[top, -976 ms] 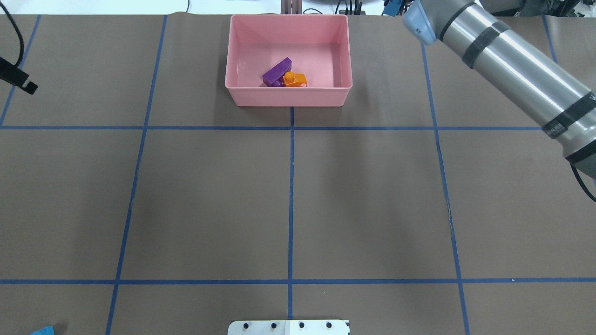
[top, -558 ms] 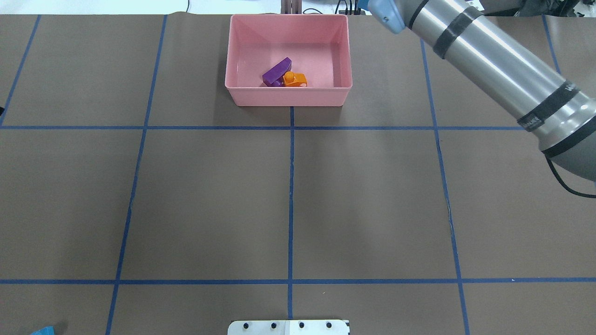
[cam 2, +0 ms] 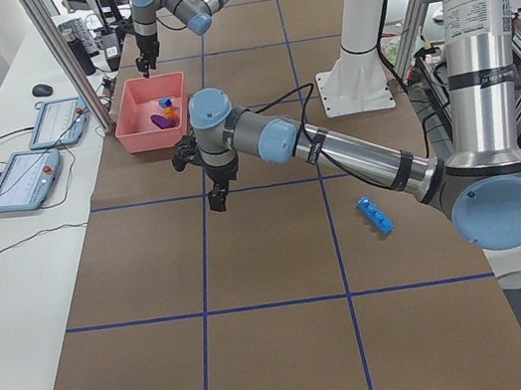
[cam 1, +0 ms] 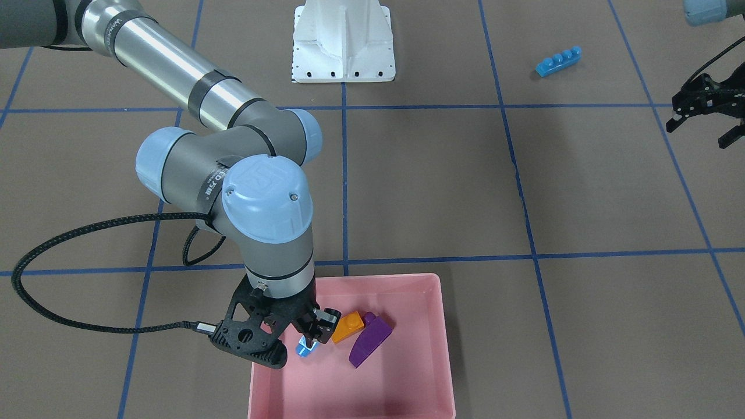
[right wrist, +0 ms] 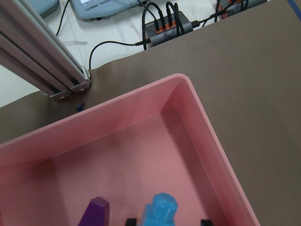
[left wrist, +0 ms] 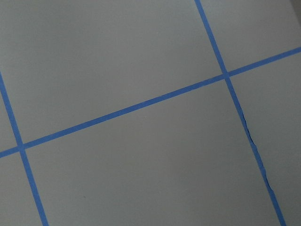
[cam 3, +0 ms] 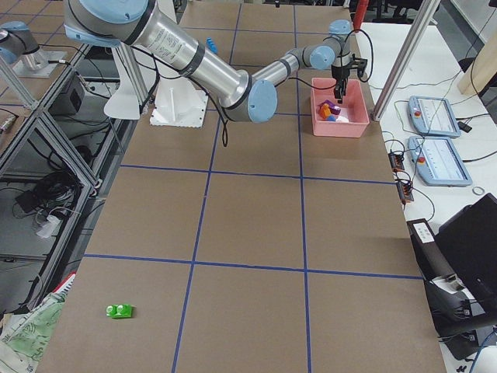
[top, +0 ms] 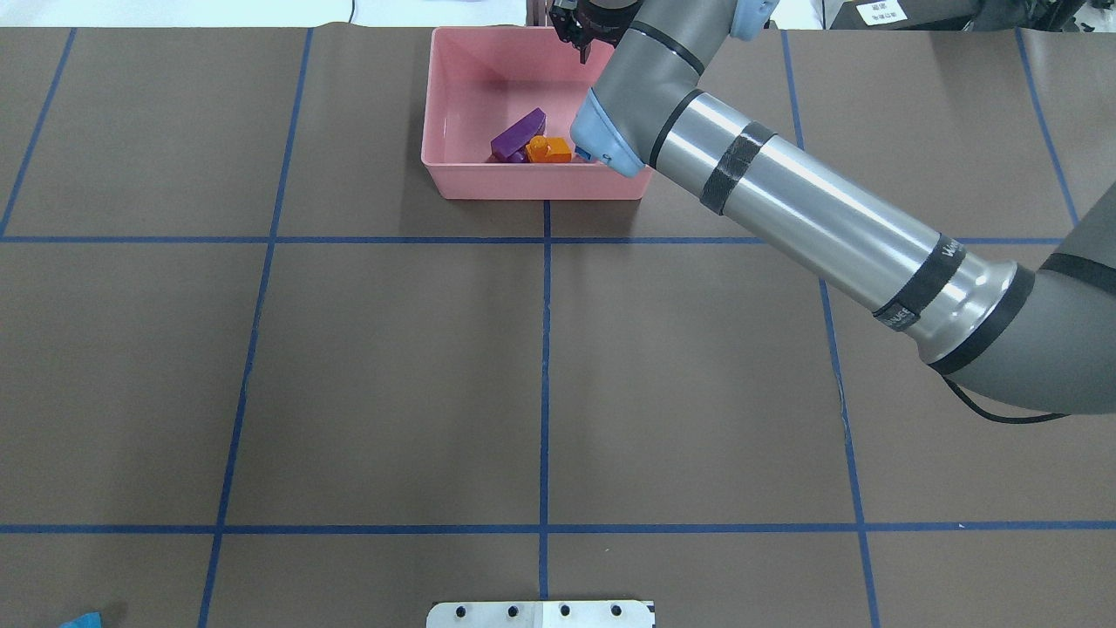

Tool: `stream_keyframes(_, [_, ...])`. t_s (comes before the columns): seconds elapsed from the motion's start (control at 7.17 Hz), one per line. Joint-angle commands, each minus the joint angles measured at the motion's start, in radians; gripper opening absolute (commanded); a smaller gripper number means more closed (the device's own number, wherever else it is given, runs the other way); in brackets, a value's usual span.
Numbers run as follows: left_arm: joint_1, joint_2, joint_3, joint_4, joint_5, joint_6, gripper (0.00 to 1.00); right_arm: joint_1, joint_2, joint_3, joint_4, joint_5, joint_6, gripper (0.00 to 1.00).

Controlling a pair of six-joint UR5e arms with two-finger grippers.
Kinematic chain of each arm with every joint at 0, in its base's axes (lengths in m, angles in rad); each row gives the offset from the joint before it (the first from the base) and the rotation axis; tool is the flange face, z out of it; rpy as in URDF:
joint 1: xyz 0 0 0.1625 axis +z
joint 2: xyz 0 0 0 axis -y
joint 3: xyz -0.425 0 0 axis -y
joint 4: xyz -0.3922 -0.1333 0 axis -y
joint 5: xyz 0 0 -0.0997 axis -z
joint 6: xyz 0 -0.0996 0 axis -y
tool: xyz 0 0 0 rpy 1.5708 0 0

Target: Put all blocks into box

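Observation:
The pink box point(cam 1: 407, 401) point(top: 453, 179) holds an orange block point(cam 1: 348, 327) point(top: 549, 150) leaning on a purple wedge block point(cam 1: 369, 340) point(top: 519, 133). My right gripper point(cam 1: 302, 349) hangs over the box, opening to let go of a small blue block point(cam 1: 304, 347) point(right wrist: 160, 212). A long blue block point(cam 1: 559, 61) point(cam 2: 376, 215) lies on the table near my left arm. A green block point(cam 3: 119, 311) sits far off at the right end. My left gripper point(cam 1: 701, 131) hovers open and empty over bare table, apart from the long blue block.
The white robot base point(cam 1: 343, 41) stands at the table's near edge. Beyond the box are an aluminium post point(right wrist: 47, 70), a cable hub point(right wrist: 164, 28) and control tablets point(cam 3: 435, 116). The right arm's black cable point(cam 1: 87, 233) loops above the table.
My right arm has swung left from the table's far right corner to over the box. My left gripper has left the overhead view. The orange and purple blocks have not moved.

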Motion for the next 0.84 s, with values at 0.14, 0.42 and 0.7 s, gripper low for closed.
stream_keyframes(0.14, [0.013, 0.001, -0.013, -0.003, -0.03, -0.102, 1.0, 0.073, -0.1, 0.196, -0.141, 0.124, -0.146, 1.0])
stream_keyframes(0.42, [0.08, 0.105, -0.053, -0.108, -0.03, -0.099, 1.0, 0.087, -0.281, 0.383, -0.137, 0.157, -0.264, 1.0])
stream_keyframes(0.7, [0.174, 0.309, -0.077, -0.4, -0.029, -0.115, 1.0, 0.098, -0.478, 0.593, -0.143, 0.164, -0.265, 1.0])
